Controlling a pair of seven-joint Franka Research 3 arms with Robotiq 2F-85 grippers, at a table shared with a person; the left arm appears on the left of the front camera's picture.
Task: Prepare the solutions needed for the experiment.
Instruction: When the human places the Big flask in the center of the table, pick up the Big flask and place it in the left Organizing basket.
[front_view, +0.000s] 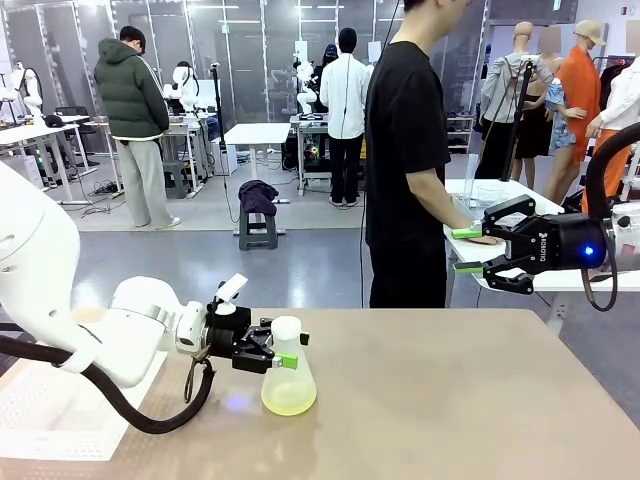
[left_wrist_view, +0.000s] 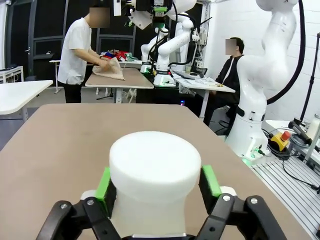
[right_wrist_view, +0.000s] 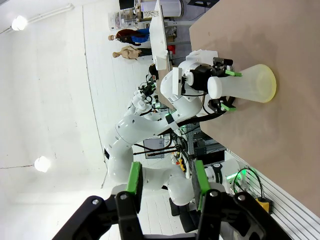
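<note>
- Left gripper (front_view: 285, 352): pads flank the neck of the flask (front_view: 289, 385); contact cannot be confirmed.
- Solution (front_view: 289, 400): shallow layer in the flask base, below the left gripper.
- Right gripper (front_view: 467, 249): jaws apart, holding nothing, raised.

Brightness: even, bright indoor light in all three views.
Source: ceiling lamps (right_wrist_view: 20, 22) glow at upper left and lower left of the right wrist view.
Shadows: soft and faint on the table (front_view: 450, 400).
Glare: a dull sheen beside the flask (front_view: 288, 370).
Focus: the flask's cap, low centre in the left wrist view, looks soft.
Distortion: edges bend in both wrist views.
</note>
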